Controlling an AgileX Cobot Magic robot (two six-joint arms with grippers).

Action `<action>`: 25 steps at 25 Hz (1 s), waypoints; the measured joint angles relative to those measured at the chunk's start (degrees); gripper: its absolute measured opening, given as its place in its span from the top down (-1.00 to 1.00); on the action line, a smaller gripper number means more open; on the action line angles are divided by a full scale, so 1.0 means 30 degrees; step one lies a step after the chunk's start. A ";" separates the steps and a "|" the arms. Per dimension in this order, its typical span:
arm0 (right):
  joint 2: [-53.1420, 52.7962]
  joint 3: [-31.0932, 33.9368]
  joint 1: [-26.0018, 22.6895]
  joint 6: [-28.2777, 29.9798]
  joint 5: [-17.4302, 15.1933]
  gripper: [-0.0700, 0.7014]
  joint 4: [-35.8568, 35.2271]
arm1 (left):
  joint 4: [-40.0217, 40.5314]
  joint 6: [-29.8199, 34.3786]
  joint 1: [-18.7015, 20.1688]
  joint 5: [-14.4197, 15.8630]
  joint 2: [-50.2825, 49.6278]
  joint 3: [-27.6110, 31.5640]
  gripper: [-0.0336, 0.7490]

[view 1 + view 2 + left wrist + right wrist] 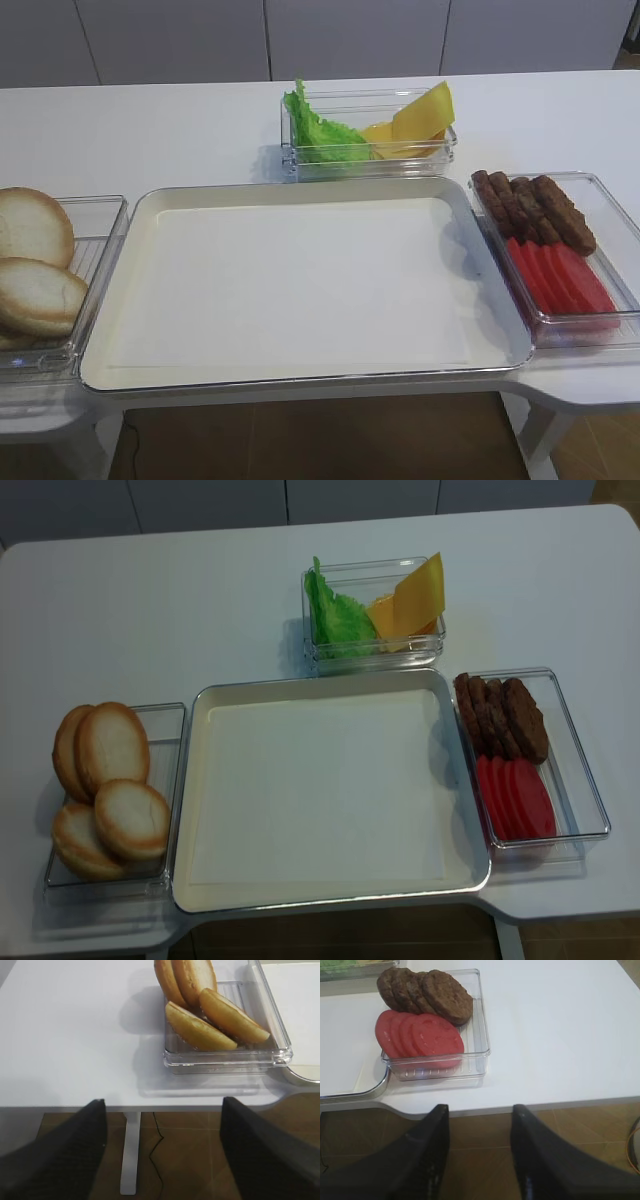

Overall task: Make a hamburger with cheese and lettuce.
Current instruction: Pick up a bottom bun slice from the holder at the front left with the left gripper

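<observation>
The bun halves [200,1010] lean in the clear bin [227,1057] straight ahead of the left gripper [162,1152], the nearer arm, probably first; it gapes wide and the right gripper [480,1155] is part open, both empty.

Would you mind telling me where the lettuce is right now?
The lettuce stands in the left part of the clear container behind the tray, beside the cheese, near the middle of both high views.
</observation>
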State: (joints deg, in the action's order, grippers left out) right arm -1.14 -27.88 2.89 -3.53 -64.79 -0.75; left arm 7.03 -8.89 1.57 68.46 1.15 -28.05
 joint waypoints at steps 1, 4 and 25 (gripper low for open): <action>0.0000 0.0000 0.0000 0.0000 0.0000 0.04 0.0000 | 0.0000 0.0000 0.0000 0.0000 0.0000 0.0000 -0.43; 0.0000 0.0000 0.0000 -0.0066 0.0000 0.07 0.0000 | 0.0000 0.0000 0.0000 0.0000 0.0000 0.0000 -0.43; 0.0000 0.0000 0.0000 -0.0066 0.0000 0.12 0.0000 | 0.0000 0.0000 0.0000 0.0000 0.0000 0.0000 -0.43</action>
State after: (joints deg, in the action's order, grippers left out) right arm -1.14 -27.88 2.89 -3.73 -64.79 -0.75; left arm 7.03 -8.89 1.57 68.46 1.15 -28.05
